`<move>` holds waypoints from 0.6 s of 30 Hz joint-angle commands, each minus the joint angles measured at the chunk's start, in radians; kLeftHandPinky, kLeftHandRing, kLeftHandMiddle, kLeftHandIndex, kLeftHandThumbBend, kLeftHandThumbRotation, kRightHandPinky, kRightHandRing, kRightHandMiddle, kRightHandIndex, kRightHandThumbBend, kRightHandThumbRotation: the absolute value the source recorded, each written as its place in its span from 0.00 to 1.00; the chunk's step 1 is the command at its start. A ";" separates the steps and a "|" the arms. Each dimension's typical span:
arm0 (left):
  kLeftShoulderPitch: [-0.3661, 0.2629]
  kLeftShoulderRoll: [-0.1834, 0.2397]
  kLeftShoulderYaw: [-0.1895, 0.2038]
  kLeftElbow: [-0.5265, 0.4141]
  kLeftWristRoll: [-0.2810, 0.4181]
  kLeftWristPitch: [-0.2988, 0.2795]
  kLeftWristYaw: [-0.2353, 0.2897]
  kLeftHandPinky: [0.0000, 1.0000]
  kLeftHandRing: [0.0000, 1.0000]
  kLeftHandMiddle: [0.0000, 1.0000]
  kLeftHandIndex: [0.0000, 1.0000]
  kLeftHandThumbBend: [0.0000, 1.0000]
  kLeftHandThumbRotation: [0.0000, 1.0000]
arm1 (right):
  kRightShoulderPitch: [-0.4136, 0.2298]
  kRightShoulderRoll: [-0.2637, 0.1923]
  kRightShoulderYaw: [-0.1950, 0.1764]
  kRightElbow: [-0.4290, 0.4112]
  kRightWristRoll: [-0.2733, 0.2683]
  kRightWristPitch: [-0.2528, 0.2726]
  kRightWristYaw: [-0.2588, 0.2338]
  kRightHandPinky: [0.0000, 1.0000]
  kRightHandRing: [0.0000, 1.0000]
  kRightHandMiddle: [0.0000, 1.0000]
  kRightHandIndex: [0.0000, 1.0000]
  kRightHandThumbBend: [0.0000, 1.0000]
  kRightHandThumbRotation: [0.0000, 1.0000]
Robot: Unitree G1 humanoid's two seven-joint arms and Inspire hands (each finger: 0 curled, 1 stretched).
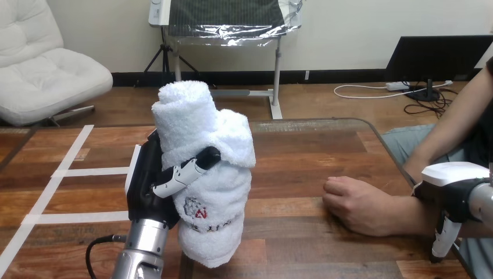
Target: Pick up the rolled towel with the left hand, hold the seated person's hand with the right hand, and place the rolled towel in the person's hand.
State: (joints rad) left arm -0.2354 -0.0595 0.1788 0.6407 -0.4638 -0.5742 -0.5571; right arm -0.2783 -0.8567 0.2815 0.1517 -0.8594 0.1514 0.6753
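White rolled towel [224,186] at centre-left, held upright w/ slight lean, top end coiled, loose flap folded over at the front, red-and-grey print low on the roll. Clamped in left hand [152,185]: black palm behind and left of the roll, thumb [185,172] w/ white shell curled across the front approx. mid-height, dark tip pressed into the cloth. Silver forearm [139,250] rising from the bottom edge, straight under that hand. Bottom end of the towel hanging low in front of the tabletop [290,157]; can't tell if touching the wood or clear of it. Further right, well apart from the towel, person's hand [359,203] resting on the tabletop, loosely closed, knuckles toward the towel. Person's forearm [459,125] running up and off at the right edge. Right hand [456,189] at the person's wrist by the right edge, white shell on top, black body over the wrist area, touching or very near. Grip not readable, so can't tell whether closed round the wrist or just resting on it. White tape strips [70,172] on the wood at far left, away from everything else.
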 commanded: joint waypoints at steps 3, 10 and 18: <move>-0.043 -0.010 0.009 -0.044 -0.001 -0.017 -0.003 0.38 0.43 0.47 0.51 0.99 0.12 | -0.034 0.031 0.007 0.047 0.027 -0.036 -0.054 0.65 0.64 0.68 0.75 0.76 0.01; -0.042 -0.009 0.010 -0.044 -0.001 -0.015 0.001 0.38 0.43 0.47 0.51 0.99 0.12 | -0.030 0.047 -0.001 0.073 0.049 -0.033 -0.099 0.45 0.51 0.58 0.66 0.76 0.00; -0.046 -0.006 0.013 -0.034 0.008 -0.021 0.009 0.38 0.42 0.47 0.51 1.00 0.12 | -0.019 0.042 -0.011 0.084 0.073 -0.055 -0.157 0.40 0.51 0.57 0.56 0.74 0.00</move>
State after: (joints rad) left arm -0.2351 -0.0582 0.1804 0.6407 -0.4597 -0.5744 -0.5530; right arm -0.2782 -0.8384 0.2807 0.2175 -0.8153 0.1117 0.5503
